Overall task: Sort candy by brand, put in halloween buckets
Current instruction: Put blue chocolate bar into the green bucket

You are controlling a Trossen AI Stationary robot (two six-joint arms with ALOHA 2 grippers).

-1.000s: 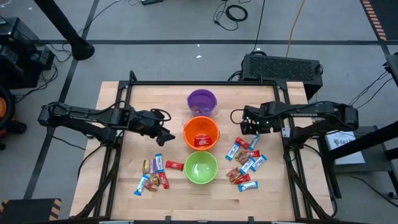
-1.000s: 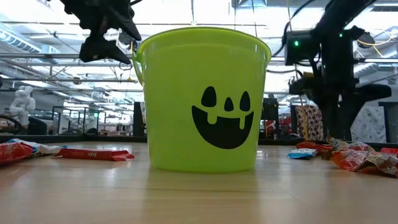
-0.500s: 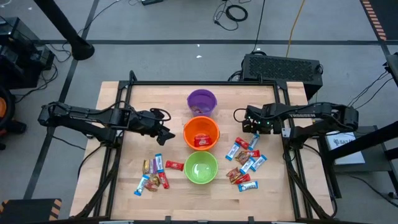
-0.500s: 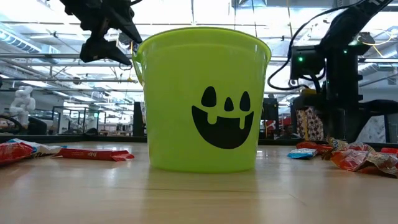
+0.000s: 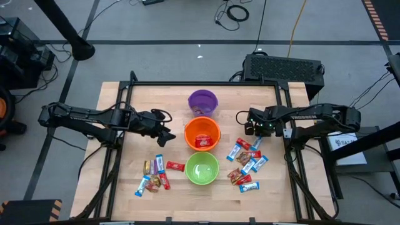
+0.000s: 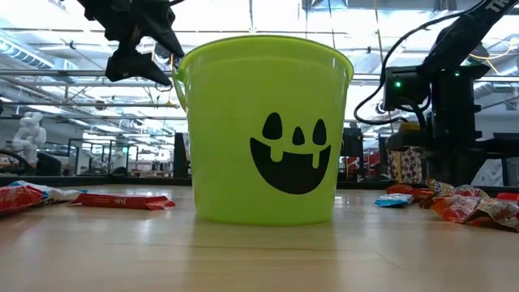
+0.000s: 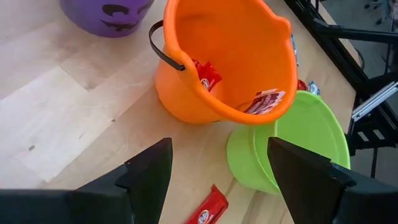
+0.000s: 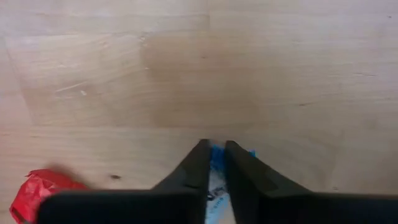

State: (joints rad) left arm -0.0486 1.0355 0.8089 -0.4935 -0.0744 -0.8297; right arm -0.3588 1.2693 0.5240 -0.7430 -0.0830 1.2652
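The right end effector (image 8: 213, 155) is nearly closed, pinching a blue-and-white candy (image 8: 216, 163) above the table (image 5: 156, 100) near its right edge. The left end effector (image 7: 214, 165) is partly open and holds nothing, just beside the orange bucket (image 5: 202, 134). The purple bucket (image 5: 203, 102), orange bucket and green bucket (image 5: 201, 168) stand in a row down the table's middle.

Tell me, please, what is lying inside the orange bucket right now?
The orange bucket holds red-wrapped candy, at least two bars. Anything beneath them, or behind the near wall, cannot be seen.
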